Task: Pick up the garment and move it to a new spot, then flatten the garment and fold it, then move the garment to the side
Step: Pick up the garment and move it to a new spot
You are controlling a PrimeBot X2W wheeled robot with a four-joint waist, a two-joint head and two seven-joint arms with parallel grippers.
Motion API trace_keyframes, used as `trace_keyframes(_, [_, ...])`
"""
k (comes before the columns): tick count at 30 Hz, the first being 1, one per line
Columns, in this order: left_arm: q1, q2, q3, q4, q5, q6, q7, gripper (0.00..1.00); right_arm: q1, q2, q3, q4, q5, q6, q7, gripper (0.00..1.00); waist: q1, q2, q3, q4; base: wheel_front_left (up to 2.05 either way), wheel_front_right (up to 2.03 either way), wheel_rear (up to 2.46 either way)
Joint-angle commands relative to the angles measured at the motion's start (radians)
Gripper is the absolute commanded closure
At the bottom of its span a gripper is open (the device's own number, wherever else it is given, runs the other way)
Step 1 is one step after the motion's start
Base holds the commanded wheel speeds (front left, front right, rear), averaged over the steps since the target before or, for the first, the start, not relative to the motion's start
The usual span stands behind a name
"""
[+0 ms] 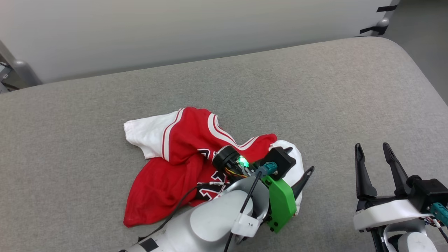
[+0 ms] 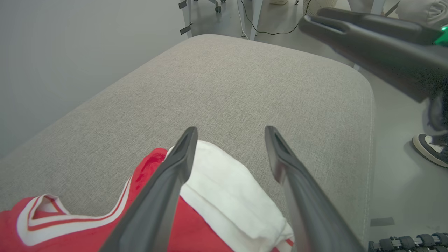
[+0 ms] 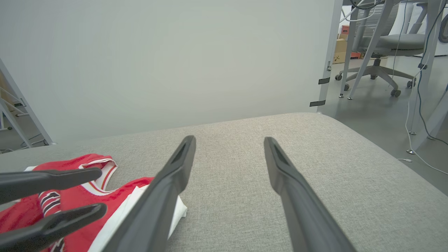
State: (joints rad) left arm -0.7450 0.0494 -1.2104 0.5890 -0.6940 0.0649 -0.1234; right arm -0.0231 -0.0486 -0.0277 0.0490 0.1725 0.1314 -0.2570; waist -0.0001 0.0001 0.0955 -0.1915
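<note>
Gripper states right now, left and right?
Left gripper: open over the jersey, holding nothing.
Right gripper: open, empty, over the grey cushion.

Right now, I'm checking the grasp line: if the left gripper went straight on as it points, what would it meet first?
The left gripper, open, would likely pass above the white sleeve of the garment and meet the grey cushion well beyond it, if anything. Depth is unclear.

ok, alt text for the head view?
A crumpled red-and-white jersey lies on a grey padded surface. The left hand is open at its white sleeve; the right hand is open, apart from it at lower right.
</note>
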Motion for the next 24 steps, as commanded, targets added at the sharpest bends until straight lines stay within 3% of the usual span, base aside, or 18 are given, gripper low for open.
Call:
trace_keyframes(1, [-0.016, 0.001, -0.008, -0.009, -0.019, -0.006, -0.007, 0.00, -0.004, -0.002, -0.005, 0.006, 0.007, -0.001, -0.005, 0.00, 0.0001, -0.0001, -0.024, 0.036, 0.00, 0.00, 0.00])
trace_keyframes(5, [-0.036, 0.001, -0.001, 0.004, -0.063, 0.024, -0.045, 0.00, -0.002, -0.002, -0.009, 0.019, 0.006, -0.001, -0.005, 0.00, 0.0001, -0.0001, -0.053, 0.091, 0.00, 0.00, 0.00])
trace_keyframes(10, [-0.055, 0.022, 0.074, 0.090, -0.103, 0.045, -0.097, 0.00, 0.013, -0.002, -0.016, 0.022, -0.004, -0.001, -0.005, 0.00, 0.0001, -0.0001, -0.079, 0.157, 0.00, 0.00, 0.00])
trace_keyframes(16, [-0.026, 0.154, 0.206, 0.078, -0.126, 0.055, -0.136, 0.00, 0.040, -0.002, -0.031, 0.023, -0.018, -0.001, -0.005, 0.00, 0.0001, -0.0001, -0.102, 0.223, 0.00, 0.00, 0.00])
trace_keyframes(21, [0.099, 0.285, 0.390, -0.118, -0.080, 0.062, -0.138, 0.00, 0.059, -0.002, -0.039, 0.019, -0.024, -0.001, -0.005, 0.00, 0.0001, -0.0001, -0.106, 0.257, 0.00, 0.00, 0.00])
trace_keyframes(24, [0.221, 0.333, 0.487, -0.237, -0.050, 0.062, -0.138, 0.00, 0.067, -0.002, -0.039, 0.018, -0.024, -0.001, -0.005, 0.00, 0.0001, -0.0001, -0.108, 0.268, 0.00, 0.00, 0.00])
